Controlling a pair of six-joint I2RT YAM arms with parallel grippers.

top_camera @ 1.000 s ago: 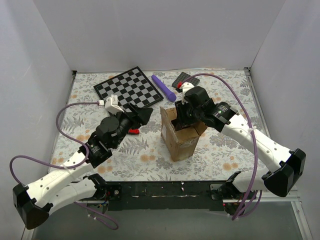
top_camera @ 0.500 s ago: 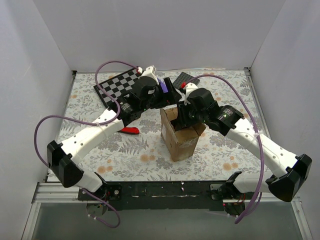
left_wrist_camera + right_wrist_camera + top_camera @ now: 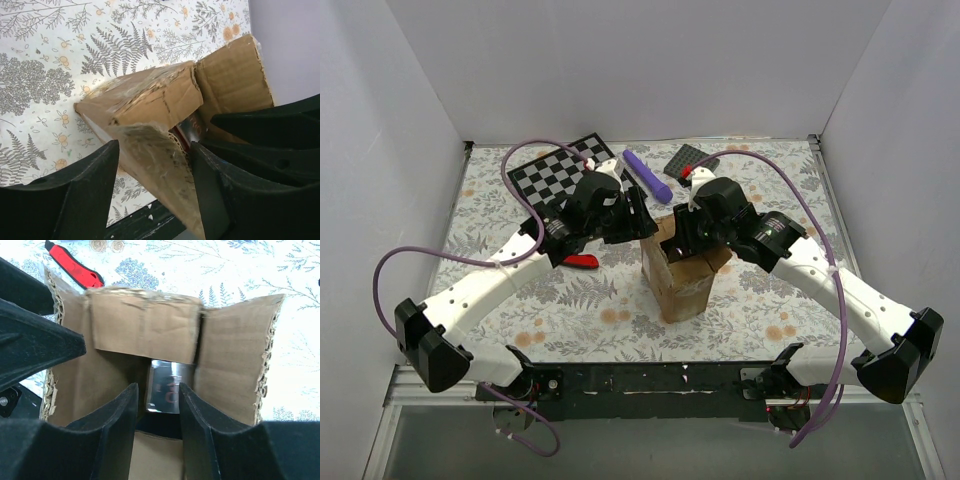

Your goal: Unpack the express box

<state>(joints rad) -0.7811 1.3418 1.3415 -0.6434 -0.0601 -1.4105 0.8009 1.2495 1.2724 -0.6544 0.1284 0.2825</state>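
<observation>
1. The left gripper (image 3: 155, 150) has its jaws apart astride a tape-covered, torn top edge of the express box (image 3: 682, 280); both black fingers (image 3: 80, 195) flank the cardboard; they have not closed on it yet.
2. The right gripper (image 3: 159, 390) points down into the box's open top with its jaws about half spread; no clamped thing shows between them; a shiny silver item (image 3: 170, 372) lies deep in the box and shows through the gap.
3. In the right wrist view, the flaps stand up on the far side and on both sides of the opening, their cut edges ragged; a left-gripper finger crosses in front of the left flap.
4. The box stands upright on the floral table cover (image 3: 580, 310), about midway across it and between the two arms; its opened top tilts slightly toward the right arm.
5. A red hand tool (image 3: 582, 261) lies on the cover just left of the box, under the left arm.
6. Farther back, a checkerboard (image 3: 555, 172) lies flat at the left; a purple stick-shaped object (image 3: 648, 175) lies beside it; a small dark grey plate (image 3: 688, 158) sits just right of that, near the back wall.
</observation>
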